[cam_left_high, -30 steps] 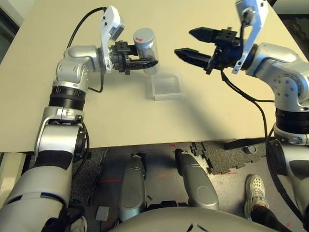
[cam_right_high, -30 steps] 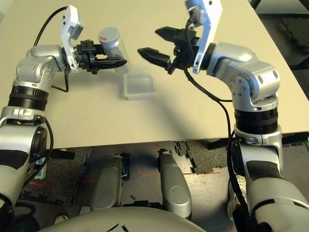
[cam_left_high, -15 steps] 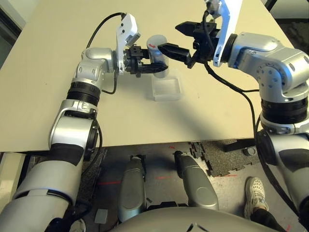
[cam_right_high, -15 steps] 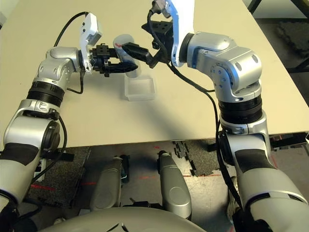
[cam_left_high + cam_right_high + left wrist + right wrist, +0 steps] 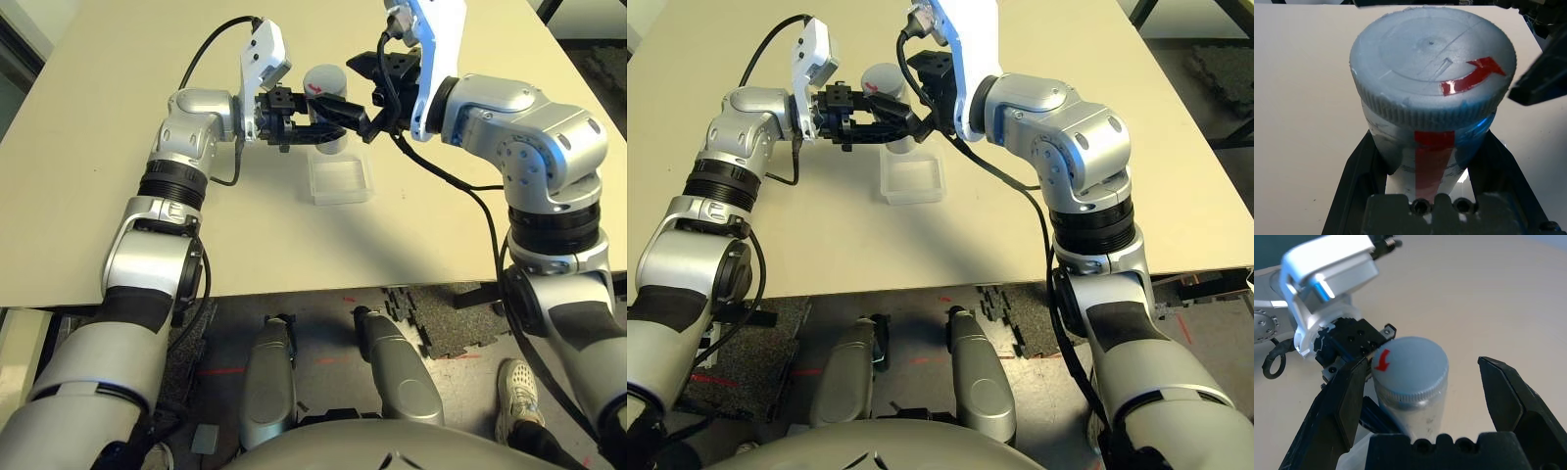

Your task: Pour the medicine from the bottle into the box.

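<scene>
Uncapping is the step in hand, as you can judge from how things stand: your left gripper (image 5: 1425,161) is clamped around the body of the bottle (image 5: 324,93), holding it upright above the table (image 5: 118,176) just behind the box (image 5: 340,181), while your right gripper (image 5: 1425,382) is spread wide with one finger on either side of the cap (image 5: 1409,364), not yet touching it. Next you need to bring those fingers in onto the cap's ribbed edge, grip it squarely and turn it the way the red arrow points; only then can the bottle be tipped over the box. Keep the left grip firm, since the bottle wall is smooth, silvery and round and could spin under the twist. The cap is matte grey plastic, a flat disc with a finely knurled rim. A red strip runs down the bottle's label. The box is clear, shallow and square with rounded corners, lying flat on the pale table. The medicine cannot be seen; presumably it is inside the closed bottle.
</scene>
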`<state>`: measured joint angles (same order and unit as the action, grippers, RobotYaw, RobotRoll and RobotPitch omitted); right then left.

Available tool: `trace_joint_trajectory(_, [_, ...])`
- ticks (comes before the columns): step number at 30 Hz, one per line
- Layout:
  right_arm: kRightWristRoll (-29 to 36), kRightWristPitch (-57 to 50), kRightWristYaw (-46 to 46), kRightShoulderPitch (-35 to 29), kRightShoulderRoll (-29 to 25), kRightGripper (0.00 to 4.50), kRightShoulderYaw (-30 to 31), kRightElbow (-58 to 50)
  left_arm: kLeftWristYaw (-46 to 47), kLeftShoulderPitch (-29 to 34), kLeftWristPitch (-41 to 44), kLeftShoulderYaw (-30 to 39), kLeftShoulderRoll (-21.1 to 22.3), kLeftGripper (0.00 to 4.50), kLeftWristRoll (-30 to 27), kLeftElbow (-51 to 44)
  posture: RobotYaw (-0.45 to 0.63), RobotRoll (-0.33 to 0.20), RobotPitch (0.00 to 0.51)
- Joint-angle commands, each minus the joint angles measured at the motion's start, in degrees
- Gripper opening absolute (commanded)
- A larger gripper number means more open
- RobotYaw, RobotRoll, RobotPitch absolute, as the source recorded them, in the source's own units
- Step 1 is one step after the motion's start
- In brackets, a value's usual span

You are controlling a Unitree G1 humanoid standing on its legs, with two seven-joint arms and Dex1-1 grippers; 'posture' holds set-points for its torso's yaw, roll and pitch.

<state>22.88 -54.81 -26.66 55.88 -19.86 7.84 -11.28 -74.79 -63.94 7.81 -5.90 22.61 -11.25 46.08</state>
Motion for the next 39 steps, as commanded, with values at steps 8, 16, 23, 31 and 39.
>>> trace_joint_trajectory(8, [-1.37, 0.7, -2.56, -0.64, -0.08, 2.77, 2.19, -0.92, -0.67, 0.21, 2.25, -0.13, -0.5, 2.44, 0.08, -2.26, -0.07, 0.0, 0.209])
trace_joint_trajectory(16, [-1.06, 0.7, -3.95, -0.87, -0.08, 2.57, 1.65, -0.72, -0.87, 0.37, 3.45, -0.03, -0.51, 2.44, -0.23, -3.78, -0.07, 0.0, 0.208])
trace_joint_trajectory(23, [3.56, 6.17, -14.97, 0.05, -2.97, 2.57, -2.91, 4.3, -3.13, 1.28, 7.03, -0.46, -0.34, 2.44, -1.64, -10.09, -0.06, 0.0, 0.209])
trace_joint_trajectory(31, [7.32, 16.09, -31.78, 2.17, -6.37, 2.53, -5.24, 13.46, -5.83, 5.27, 14.8, -1.63, 1.37, 2.44, -4.4, -23.33, -0.04, 0.0, 0.211])
trace_joint_trajectory(39, [6.52, 19.33, -41.16, 4.18, -8.75, 2.53, -3.73, 20.75, -5.27, 8.2, 20.33, -2.0, 3.44, 2.44, -6.53, -32.27, 0.0, 0.0, 0.216])
